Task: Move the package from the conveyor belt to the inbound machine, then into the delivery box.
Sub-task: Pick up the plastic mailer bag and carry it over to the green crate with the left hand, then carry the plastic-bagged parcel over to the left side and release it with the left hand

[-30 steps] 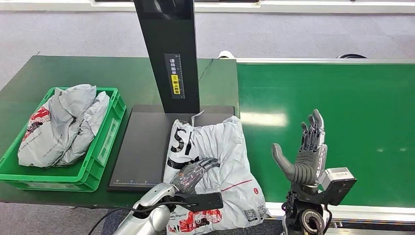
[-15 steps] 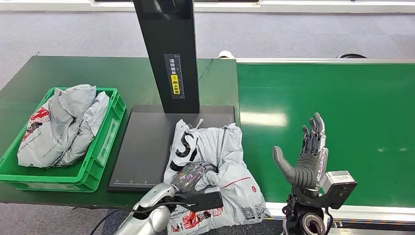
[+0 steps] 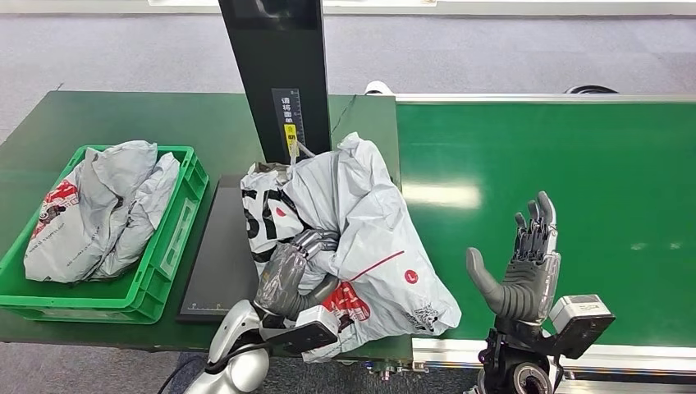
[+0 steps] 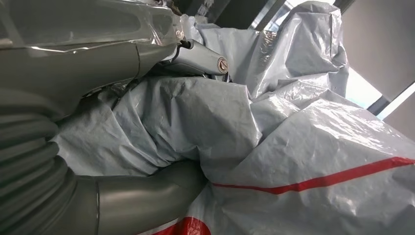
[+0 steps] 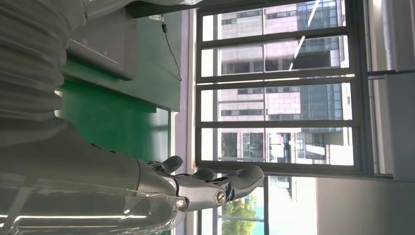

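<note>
**Grey mailer bag held up over the scanner plate**

The left hand (image 3: pixel 287 275) gripped the crumpled grey plastic package with red and black print (image 3: pixel 353 230), its fingers (image 3: pixel 305 244) buried in the folds; the left wrist view showed the thick grey thumb (image 4: pixel 147 198) pressed under a fold of the plastic. The bag stood bunched above the black flat plate of the inbound machine (image 3: pixel 217 263), its top end held up in front of the machine's tall black upright column (image 3: pixel 275 74), while its lower end hung over the table's front edge. Part of it also overlapped the edge of the bright green conveyor belt (image 3: pixel 558 164).

The right hand (image 3: pixel 521 271) was raised over the belt near its front edge, holding nothing, its fingers straight and apart, thumb spread wide.

On the dark green table (image 3: pixel 98 115), to the left of the plate, sat the green plastic delivery crate (image 3: pixel 168 246), with other wrinkled grey bags (image 3: pixel 94 205) lying inside it.
</note>
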You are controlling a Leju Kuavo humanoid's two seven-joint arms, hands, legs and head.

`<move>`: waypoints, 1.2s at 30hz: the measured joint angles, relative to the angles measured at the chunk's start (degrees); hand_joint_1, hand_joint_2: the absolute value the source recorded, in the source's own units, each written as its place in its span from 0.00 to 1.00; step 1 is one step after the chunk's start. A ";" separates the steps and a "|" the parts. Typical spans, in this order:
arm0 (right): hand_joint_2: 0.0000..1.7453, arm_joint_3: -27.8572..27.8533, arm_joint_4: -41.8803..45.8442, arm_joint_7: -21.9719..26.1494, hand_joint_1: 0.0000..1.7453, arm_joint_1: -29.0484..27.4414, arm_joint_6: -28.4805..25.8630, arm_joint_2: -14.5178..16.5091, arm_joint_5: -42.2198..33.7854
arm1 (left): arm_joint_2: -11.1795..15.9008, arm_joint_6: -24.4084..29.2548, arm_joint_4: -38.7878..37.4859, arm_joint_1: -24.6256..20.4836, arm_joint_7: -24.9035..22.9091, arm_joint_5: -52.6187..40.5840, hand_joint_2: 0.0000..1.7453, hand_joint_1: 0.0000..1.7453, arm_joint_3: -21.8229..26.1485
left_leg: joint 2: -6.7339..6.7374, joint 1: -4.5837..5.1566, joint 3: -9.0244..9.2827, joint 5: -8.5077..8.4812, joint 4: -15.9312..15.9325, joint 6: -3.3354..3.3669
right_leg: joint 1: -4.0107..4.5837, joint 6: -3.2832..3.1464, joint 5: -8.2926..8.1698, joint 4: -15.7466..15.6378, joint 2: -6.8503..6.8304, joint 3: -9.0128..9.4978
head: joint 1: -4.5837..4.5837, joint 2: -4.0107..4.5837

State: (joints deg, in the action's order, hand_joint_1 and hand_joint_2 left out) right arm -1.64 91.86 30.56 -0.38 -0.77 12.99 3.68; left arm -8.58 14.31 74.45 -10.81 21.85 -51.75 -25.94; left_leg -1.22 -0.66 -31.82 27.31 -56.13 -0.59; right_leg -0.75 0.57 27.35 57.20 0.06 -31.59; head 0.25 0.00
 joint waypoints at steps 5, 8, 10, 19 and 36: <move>1.00 0.00 0.00 0.00 0.00 0.00 0.01 -0.03 -0.11 | 0.19 0.65 2.00 0.60 0.46 0.45 1.00 1.00 0.25 | 0.03 0.00 -0.07 0.00 0.00 0.00 | 0.00 0.00 0.00 0.00 0.01 -0.07 | -0.01 0.00; 1.00 0.00 0.00 0.03 0.00 0.00 -0.01 -0.12 -0.33 | 0.26 4.18 3.18 0.94 3.26 2.37 1.00 1.00 0.48 | 0.05 0.00 -0.08 0.00 0.00 0.00 | 0.00 0.00 0.00 0.00 0.02 -0.09 | 0.01 0.00; 1.00 0.00 0.00 0.08 0.00 0.00 -0.06 -0.23 -0.65 | 0.29 7.28 4.34 1.08 5.57 3.97 1.00 1.00 0.63 | 0.05 0.00 -0.09 0.00 0.00 0.00 | 0.00 0.00 0.00 0.00 0.02 -0.10 | 0.00 0.00; 1.00 0.02 0.00 0.38 0.00 -0.10 -1.47 -0.36 -1.50 | 1.19 24.08 10.96 0.79 9.60 5.23 1.00 1.00 5.27 | 0.10 -0.01 -0.12 0.00 0.00 0.00 | 0.01 0.00 0.00 0.01 0.05 -0.14 | 0.00 0.00; 1.00 -0.48 1.33 1.11 0.00 -2.04 -2.85 -1.99 -2.83 | 4.11 23.76 10.48 -4.01 -3.24 -4.78 1.00 1.00 33.35 | 0.28 -0.02 -0.14 0.00 0.01 -0.01 | 0.02 -0.01 -0.01 0.03 0.25 -0.25 | -0.01 0.00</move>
State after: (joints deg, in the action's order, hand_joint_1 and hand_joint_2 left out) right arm -2.11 93.19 31.67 -2.42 -3.62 10.99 0.85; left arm -4.47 38.06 84.93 -14.82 18.61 -56.53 7.41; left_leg -0.94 -0.68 -31.97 27.31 -56.13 -0.60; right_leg -0.73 0.55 27.34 57.23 0.31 -31.84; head 0.25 0.00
